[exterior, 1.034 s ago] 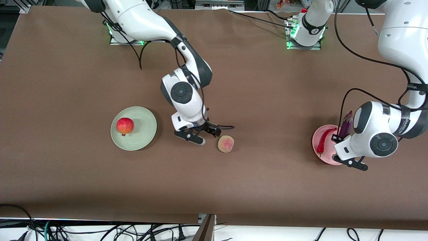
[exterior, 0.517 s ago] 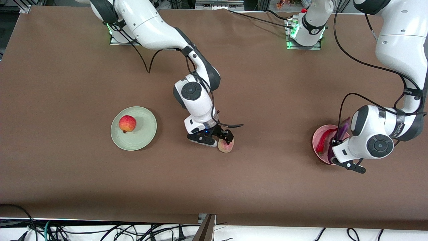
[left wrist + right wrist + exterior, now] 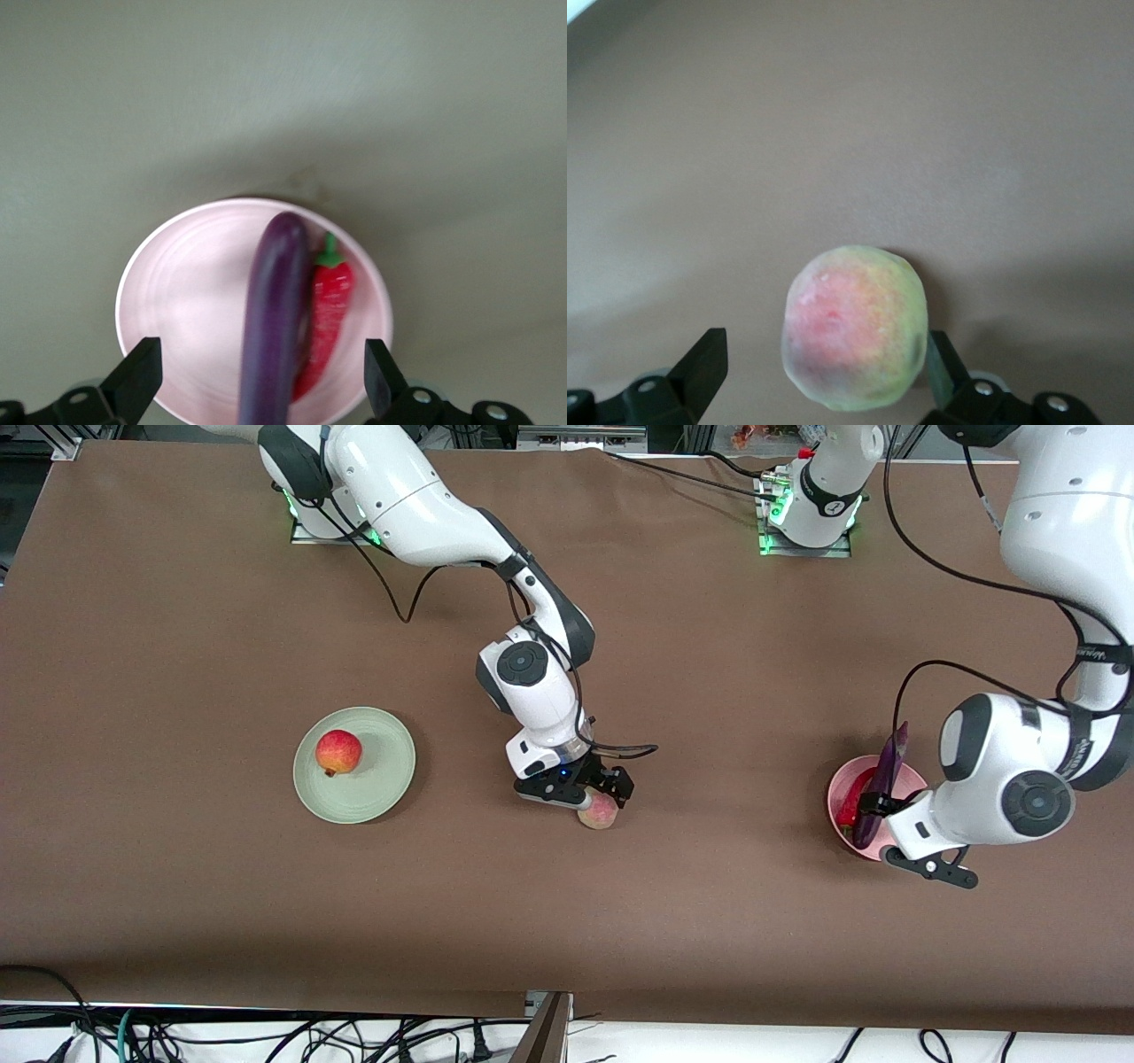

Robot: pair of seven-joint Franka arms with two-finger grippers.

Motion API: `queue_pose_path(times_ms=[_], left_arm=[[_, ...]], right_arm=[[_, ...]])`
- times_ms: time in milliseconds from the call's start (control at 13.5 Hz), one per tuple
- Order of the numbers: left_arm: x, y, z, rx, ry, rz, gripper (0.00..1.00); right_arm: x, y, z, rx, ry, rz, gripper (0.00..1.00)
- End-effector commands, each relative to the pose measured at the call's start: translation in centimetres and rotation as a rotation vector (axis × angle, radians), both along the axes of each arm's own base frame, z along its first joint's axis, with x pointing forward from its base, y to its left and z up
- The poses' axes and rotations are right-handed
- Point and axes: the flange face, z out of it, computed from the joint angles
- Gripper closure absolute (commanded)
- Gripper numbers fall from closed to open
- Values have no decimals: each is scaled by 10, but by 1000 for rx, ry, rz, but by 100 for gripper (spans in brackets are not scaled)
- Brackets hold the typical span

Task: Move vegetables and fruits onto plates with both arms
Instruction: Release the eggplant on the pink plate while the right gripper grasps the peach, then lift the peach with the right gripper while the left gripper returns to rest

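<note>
here the brown table [image 3: 177, 886] spreads wide, with much bare cloth around both plates. near the right arm's end, the pale green plate [image 3: 376, 788] carries the red-yellow fruit [image 3: 337, 752]. the right gripper [image 3: 580, 790] sits spread wide over the greenish-yellow fruit [image 3: 855, 328] mid-table, one finger on either side. the left gripper [image 3: 257, 390], fingers also wide, hovers over the pink plate [image 3: 177, 292], where the eggplant [image 3: 273, 319] lies against the chili pepper [image 3: 323, 310].
</note>
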Motion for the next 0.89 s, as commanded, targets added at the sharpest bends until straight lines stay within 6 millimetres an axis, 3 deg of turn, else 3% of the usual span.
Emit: queue_pose_path(times_ms=[0,74,148,221,443,517,664,812], left_arm=[[-13,-5,78,-4,-27,4,0],[-21,-12,95,-1,-3,2,0],[-27,-25,129,7,-21,-11,0],[-31,-32,158,8,-49,-15,0],[-43,-19,236,32,-51,21,0],[-42,-8,247,41,-78,49,0],[-45,-9,260,16,-165,156,0],[-73,0,269,-81,-251,263,0]], right_arm=[[1,5,-17,8,-47,4,1],[-2,7,-23,-1,-52,15,1],[-3,8,-26,-7,-53,20,2],[-3,8,-25,-11,-57,25,14],[3,3,-13,-28,-71,41,75],[7,-2,-4,-51,-55,51,91],[23,-25,21,-115,6,87,97],[31,-60,48,-204,80,177,97]])
